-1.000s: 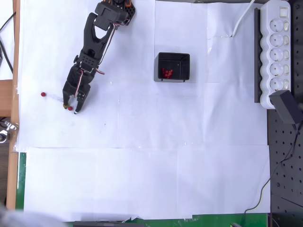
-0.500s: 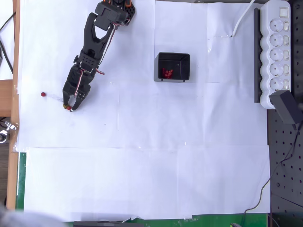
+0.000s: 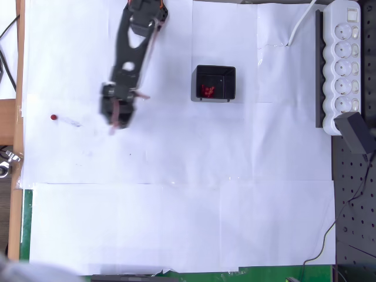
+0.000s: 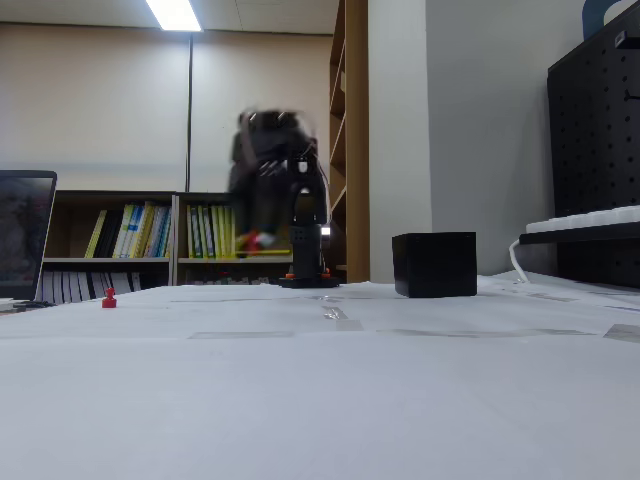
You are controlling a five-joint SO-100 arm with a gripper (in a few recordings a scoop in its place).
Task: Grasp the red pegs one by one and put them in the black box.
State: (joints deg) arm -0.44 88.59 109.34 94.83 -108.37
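Note:
My black arm is blurred with motion. Its gripper (image 3: 114,127) hangs above the white paper, left of the black box (image 3: 215,83), and is shut. In the fixed view a red spot shows at the raised gripper (image 4: 255,241), which looks like a red peg held between the fingers. One red peg (image 3: 53,117) stands alone on the paper at the far left, and it is also seen in the fixed view as a small red peg (image 4: 109,300). Several red pegs (image 3: 207,90) lie inside the box. From the side the black box (image 4: 434,264) hides its contents.
A white power strip (image 3: 343,64) and a black adapter (image 3: 355,132) lie along the right edge. The wooden table edge (image 3: 19,88) runs down the left. A laptop screen (image 4: 25,235) stands at the left of the fixed view.
The gripper closed on the peg that lay between its fingers, then rose and swung right toward the box. That peg is gone from the paper.

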